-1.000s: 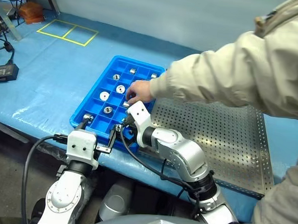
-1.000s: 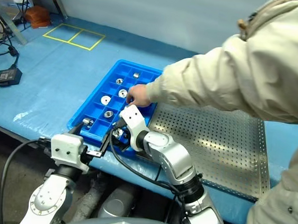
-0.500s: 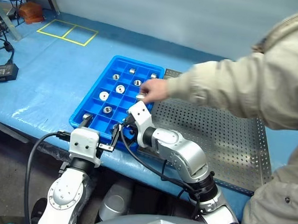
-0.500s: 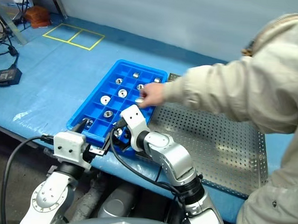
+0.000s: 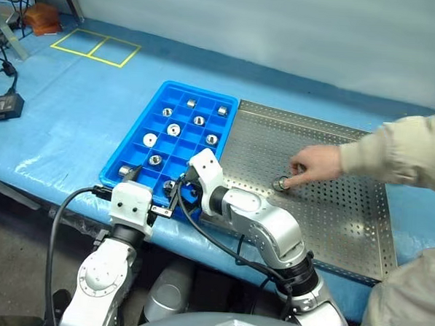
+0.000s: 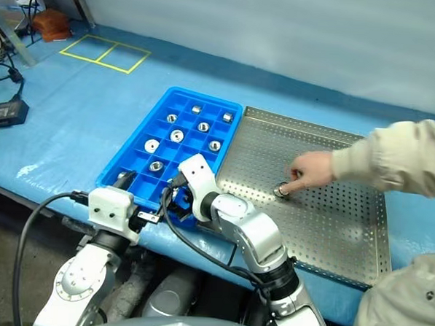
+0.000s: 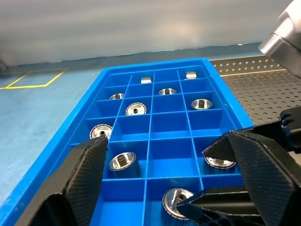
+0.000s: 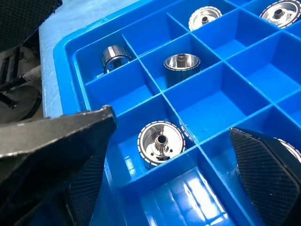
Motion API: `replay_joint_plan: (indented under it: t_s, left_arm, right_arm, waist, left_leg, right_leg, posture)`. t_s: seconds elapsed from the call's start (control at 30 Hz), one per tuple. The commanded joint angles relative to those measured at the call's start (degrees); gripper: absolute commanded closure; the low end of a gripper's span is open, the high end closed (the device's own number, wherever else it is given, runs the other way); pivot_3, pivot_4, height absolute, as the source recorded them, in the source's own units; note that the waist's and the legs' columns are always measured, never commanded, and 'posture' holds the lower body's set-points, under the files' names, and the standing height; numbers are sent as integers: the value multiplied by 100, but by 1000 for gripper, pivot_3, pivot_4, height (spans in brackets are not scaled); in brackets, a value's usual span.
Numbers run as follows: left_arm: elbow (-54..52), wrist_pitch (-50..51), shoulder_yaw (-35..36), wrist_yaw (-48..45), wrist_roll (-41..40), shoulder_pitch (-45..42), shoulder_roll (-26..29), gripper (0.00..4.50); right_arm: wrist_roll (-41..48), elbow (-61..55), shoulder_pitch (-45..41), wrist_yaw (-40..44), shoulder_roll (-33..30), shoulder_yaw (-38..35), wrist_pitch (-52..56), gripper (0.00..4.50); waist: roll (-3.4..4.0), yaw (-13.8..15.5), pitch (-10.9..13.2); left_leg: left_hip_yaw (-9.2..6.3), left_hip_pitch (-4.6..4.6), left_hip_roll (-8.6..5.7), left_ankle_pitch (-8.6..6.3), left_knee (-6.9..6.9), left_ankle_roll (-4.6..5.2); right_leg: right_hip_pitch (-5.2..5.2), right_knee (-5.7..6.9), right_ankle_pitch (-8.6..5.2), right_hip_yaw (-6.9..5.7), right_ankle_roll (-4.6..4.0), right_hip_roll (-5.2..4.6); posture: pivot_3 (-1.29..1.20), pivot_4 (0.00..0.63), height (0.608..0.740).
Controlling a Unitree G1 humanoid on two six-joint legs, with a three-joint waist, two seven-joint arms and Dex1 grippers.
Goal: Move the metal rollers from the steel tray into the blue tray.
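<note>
Several metal rollers [image 5: 174, 129] sit in blue tray [image 6: 134, 156] compartments — one on the steel tray [image 5: 346, 213] under a person's hand [image 5: 314, 164], both tools — left [image 5: 147, 187], right [image 5: 181, 193] — wide, empty, at the blue tray's near edge.

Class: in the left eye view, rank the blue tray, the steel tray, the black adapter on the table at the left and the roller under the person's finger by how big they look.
1. steel tray
2. blue tray
3. black adapter
4. roller, partly covered by the person's hand

The adapter lies off to the side, so the gap between it and the roller is less sure.
</note>
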Motion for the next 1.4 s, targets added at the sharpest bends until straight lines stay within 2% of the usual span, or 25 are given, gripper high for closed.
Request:
replay_joint_plan:
  t_s: [0.03,0.43,0.7,0.97,1.23,1.4]
  left_arm:
    - [11,-33,-63,-63,-3,-61,42,0]
    - [100,89,-279,-258,-15,-269,184,0]
    - [134,217,-550,-467,-112,-346,229,0]
    - [137,321,-702,-679,-186,-385,388,0]
    - [186,307,-755,-696,-180,-382,387,0]
    - [220,278,-765,-662,-169,-361,367,0]
  right_arm:
    - [-19,-231,-68,-108,50,-191,-187,192]
    - [-835,670,-556,-1086,-356,-1508,-1144,192]
    - [-1070,1351,-411,-1600,-371,-2144,-1537,192]
    - [-1019,1570,-55,-1631,-284,-2314,-1508,192]
    - [-977,1398,282,-1479,-145,-2119,-1318,192]
    - [-946,1119,517,-1337,-116,-1924,-1105,1760]
  waist:
    - [0,-44,0]
    - [3,-264,0]
    - [4,-546,-1]
    - [7,-856,0]
    - [10,-1069,-2]
    - [11,-1113,-3]
  left_leg:
    - [-1,0,0,0,0,0]
    - [-4,-1,-6,1,4,-2]
    - [-8,-2,-5,2,2,-1]
    - [-23,1,-2,2,2,0]
    - [-21,14,5,3,2,1]
    - [-19,16,6,3,1,2]
  right_leg:
    - [0,0,0,0,0,0]
    - [4,2,4,0,5,0]
    - [5,6,5,2,5,2]
    - [8,8,6,12,4,2]
    - [16,10,6,23,5,2]
    - [16,10,6,37,6,2]
  posture:
    - [383,150,740]
    - [353,150,740]
    - [338,150,740]
    - [333,150,740]
    - [335,150,740]
    - [342,150,740]
